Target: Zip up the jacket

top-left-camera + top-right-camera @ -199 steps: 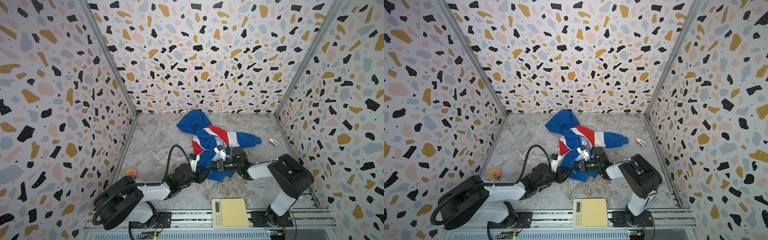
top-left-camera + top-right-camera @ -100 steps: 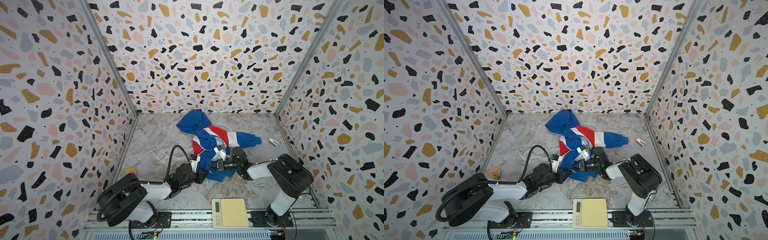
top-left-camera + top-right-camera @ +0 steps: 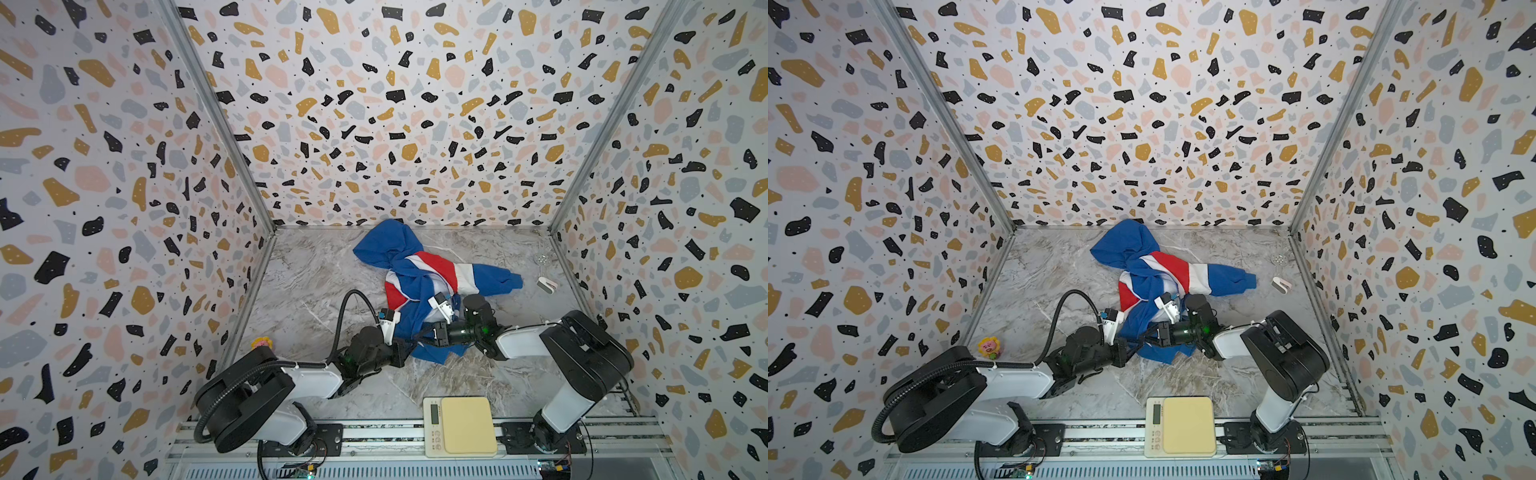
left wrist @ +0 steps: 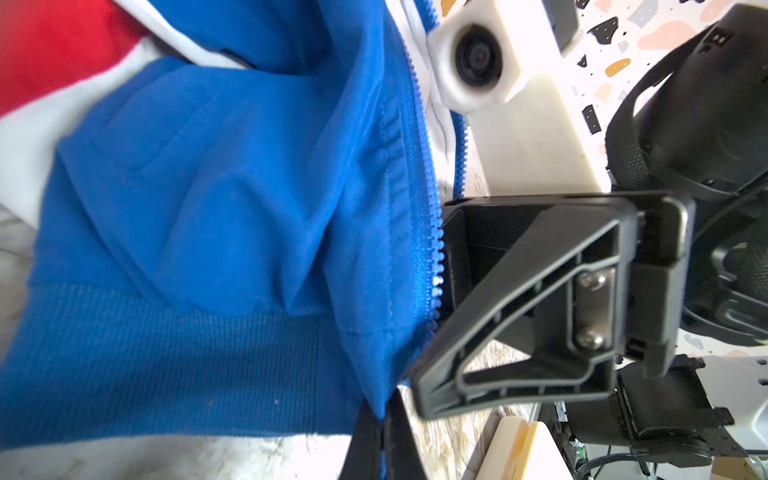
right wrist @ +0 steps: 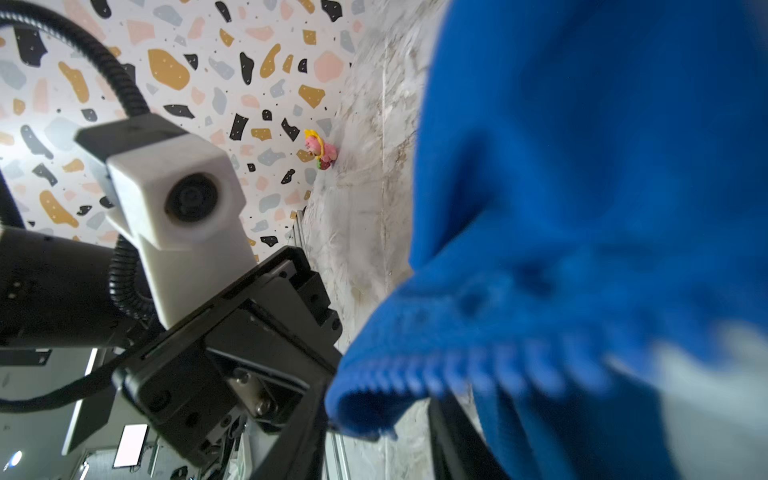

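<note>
Roughly mid-way across the grey marbled surface [image 3: 316, 291] lies the small royal-blue hooded fabric jacket [image 3: 415, 282]. It is crumpled, its hood toward the back wall, with red and white bands across the chest and one sleeve stretched to the right. Print on the flat cream-and-white kitchen scale [image 3: 459, 426] at the front edge is too small to read. Close up, the cloth is smooth and stitched, ending in a ribbed knit hem [image 4: 166, 365]. Chunky moulded blue zipper teeth [image 4: 428, 232] run along the front edge, unmeshed, with white lining showing beside them. The left hand [image 4: 382, 440] is clamped on the hem's corner. The right hand [image 5: 376, 436] has its black fingers spread apart, a toothed zipper edge lying between them.
</note>
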Available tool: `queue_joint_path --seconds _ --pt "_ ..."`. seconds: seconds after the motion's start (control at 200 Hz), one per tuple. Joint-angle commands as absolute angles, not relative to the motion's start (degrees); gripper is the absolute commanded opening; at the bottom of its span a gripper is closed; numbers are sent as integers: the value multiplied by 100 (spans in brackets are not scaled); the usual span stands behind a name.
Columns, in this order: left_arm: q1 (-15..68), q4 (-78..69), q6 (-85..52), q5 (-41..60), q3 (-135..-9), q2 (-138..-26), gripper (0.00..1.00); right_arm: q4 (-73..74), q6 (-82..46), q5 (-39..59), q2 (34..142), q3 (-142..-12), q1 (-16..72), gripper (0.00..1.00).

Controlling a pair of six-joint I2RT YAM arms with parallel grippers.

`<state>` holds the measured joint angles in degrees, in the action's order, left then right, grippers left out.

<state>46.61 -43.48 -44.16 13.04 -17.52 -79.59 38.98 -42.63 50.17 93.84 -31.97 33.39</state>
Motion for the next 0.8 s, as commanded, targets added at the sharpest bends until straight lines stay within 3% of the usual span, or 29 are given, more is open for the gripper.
queue_joint_path --seconds 0.0,0.115,0.21,0.32,0.486,0.796 --pt "4606 -4508 -4314 1254 -1692 -7763 0 2669 -3529 4663 8626 -3145 3055 48" --pt "4570 -4531 -4375 1212 -1661 -7809 0 1337 -2949 4088 7928 -3212 2926 53" --pt "4545 -4665 -4474 1176 -1652 -7908 0 706 -2992 3548 7336 -3187 2813 69" --pt "4510 -4807 -4606 1055 -1659 -7998 0 538 -3204 3152 6751 -2998 2458 74" --pt "4487 -4839 -4742 658 -1591 -7835 0 275 -3059 3055 6822 -3060 1945 68" --pt "4491 -4452 -4604 486 -1627 -7467 0 113 -2858 2785 7618 -3613 2326 52"
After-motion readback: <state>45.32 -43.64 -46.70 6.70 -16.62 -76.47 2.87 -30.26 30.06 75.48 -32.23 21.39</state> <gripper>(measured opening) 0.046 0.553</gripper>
